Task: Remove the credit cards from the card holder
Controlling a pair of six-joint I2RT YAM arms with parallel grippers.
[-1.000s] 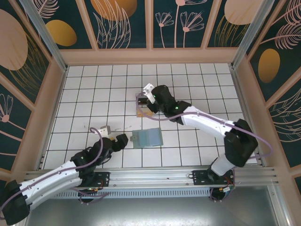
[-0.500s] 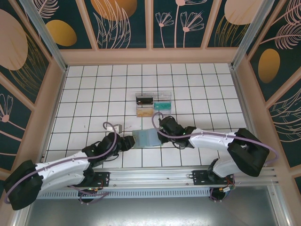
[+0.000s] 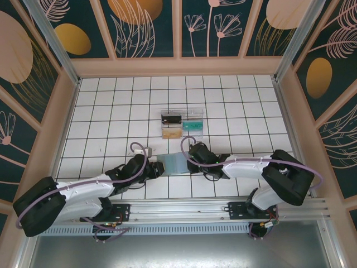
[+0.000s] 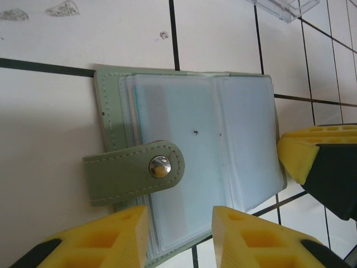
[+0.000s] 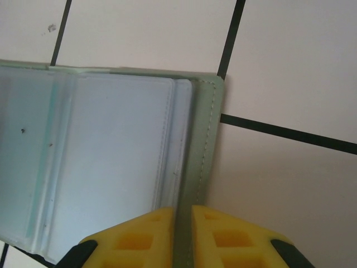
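The grey-green card holder [image 3: 174, 163] lies open and flat on the tiles between my two grippers. In the left wrist view the card holder [image 4: 184, 128] shows clear sleeves with a teal tint behind them and a snap strap [image 4: 134, 173] folded over its left half. No single credit card can be made out inside. My left gripper [image 3: 158, 169] [image 4: 179, 223] stands partly open over the holder's near-left edge. My right gripper [image 3: 191, 158] [image 5: 183, 215] is nearly closed, with the green right border of the card holder [image 5: 203, 139] running between its fingers.
A clear plastic tray [image 3: 192, 115] stands a few tiles behind the holder. It holds a black card [image 3: 171, 118], a tan card [image 3: 171, 133] and a teal card [image 3: 193, 127]. Its corner [image 4: 284, 6] shows in the left wrist view. Wooden walls ring the tiled floor.
My right arm came down from the tray to the holder's right edge. My left gripper slid right to the holder's left edge and its jaws narrowed.
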